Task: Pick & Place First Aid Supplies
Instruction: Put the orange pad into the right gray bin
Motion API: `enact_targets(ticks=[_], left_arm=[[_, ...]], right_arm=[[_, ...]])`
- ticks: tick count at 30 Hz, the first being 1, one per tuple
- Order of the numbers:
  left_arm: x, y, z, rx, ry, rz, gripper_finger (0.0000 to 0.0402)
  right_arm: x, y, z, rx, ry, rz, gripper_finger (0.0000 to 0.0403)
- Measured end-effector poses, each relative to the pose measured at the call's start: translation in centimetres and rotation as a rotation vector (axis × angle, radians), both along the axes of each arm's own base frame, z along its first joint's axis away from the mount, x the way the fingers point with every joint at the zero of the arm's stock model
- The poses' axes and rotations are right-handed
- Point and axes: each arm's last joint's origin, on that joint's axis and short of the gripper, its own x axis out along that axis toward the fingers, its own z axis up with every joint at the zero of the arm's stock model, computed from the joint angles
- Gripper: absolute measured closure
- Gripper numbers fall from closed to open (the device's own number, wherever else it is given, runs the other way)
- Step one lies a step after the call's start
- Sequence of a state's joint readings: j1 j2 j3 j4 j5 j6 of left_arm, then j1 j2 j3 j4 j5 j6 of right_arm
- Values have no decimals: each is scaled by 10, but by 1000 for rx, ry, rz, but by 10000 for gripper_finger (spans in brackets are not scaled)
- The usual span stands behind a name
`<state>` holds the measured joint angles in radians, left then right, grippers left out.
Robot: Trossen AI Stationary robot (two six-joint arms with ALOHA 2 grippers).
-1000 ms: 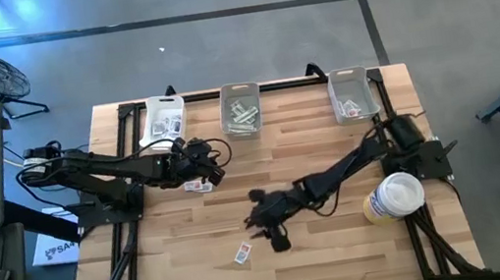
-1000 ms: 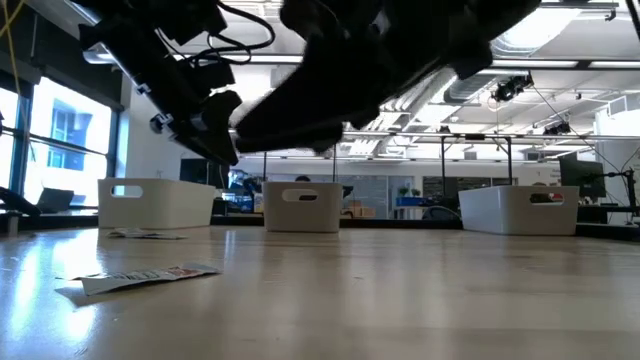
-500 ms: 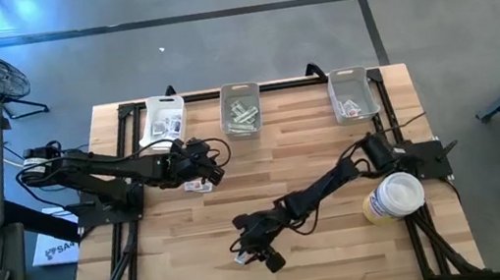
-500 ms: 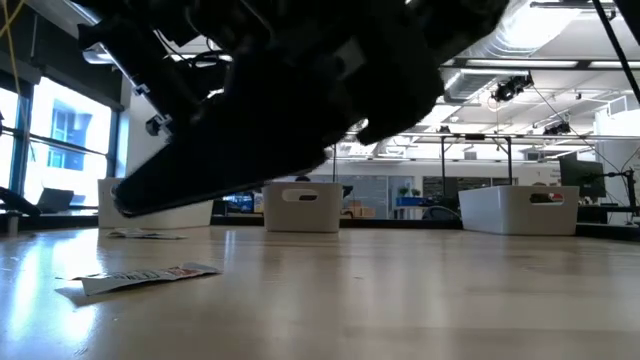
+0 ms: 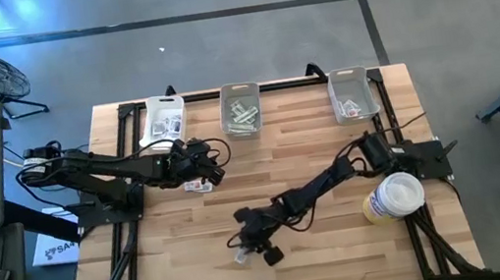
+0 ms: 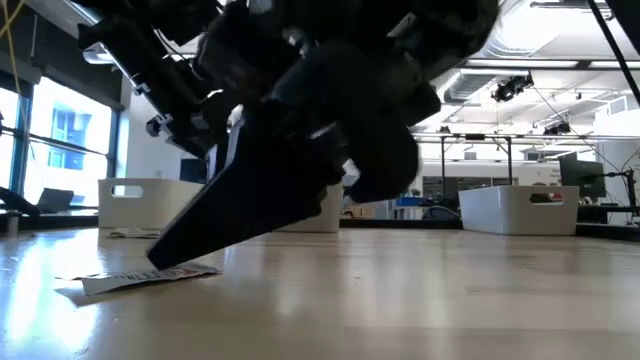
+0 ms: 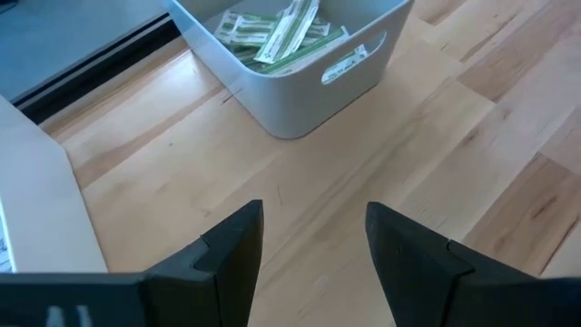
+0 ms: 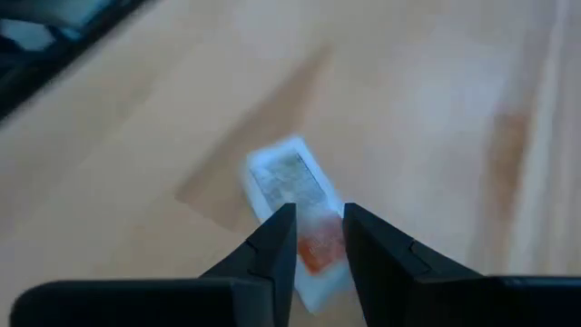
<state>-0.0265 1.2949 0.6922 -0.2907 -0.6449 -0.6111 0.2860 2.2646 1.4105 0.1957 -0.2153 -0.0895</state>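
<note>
A white packet with a red mark [image 5: 240,255] lies flat on the table near the middle front; it also shows in the low view [image 6: 125,281] and the right wrist view [image 8: 292,195]. My right gripper [image 5: 246,246] slants down over it, its fingers a narrow gap apart [image 8: 320,227], with the tips at the packet's red-marked end. My left gripper [image 5: 206,166] is open and empty [image 7: 313,236], above the table at the left. A second white packet [image 5: 199,185] lies flat beside it. My right gripper's fingertips [image 8: 283,238] stand over the packet's red-marked end [image 8: 316,250], slanting down from the table's right. I cannot tell whether they touch it. The packet lies flat on the table.
Three pale bins stand along the far edge: the left [image 5: 164,119] holds white packets, the middle [image 5: 241,111] green strips [image 7: 272,32], the right [image 5: 353,95] a few packets. A white-and-yellow tub [image 5: 394,196] stands at the right, beside the right arm's base.
My right gripper has gone toward the table's left and near edges and down, and now stands low over the packet near the front. The packet has stayed where it was.
</note>
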Motion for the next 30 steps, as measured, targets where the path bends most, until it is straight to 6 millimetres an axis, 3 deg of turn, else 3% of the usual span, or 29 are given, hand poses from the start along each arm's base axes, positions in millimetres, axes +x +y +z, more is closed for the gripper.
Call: enact_targets(ticks=[7, 11, 19, 25, 30], left_arm=[[0, 0, 0, 1, 4, -1, 209], [0, 0, 0, 2, 7, -2, 209], [0, 0, 0, 3, 8, -2, 209], [0, 0, 0, -1, 9, -5, 209], [0, 0, 0, -1, 9, -5, 209]], right_arm=[[-5, -9, -6, -29, 129, -94, 324], [-12, -12, 1, -77, 204, -118, 323], [-51, -27, 35, -298, 470, -214, 328], [-77, -38, 37, -427, 711, -361, 329], [-88, -43, 45, -419, 786, -539, 329]])
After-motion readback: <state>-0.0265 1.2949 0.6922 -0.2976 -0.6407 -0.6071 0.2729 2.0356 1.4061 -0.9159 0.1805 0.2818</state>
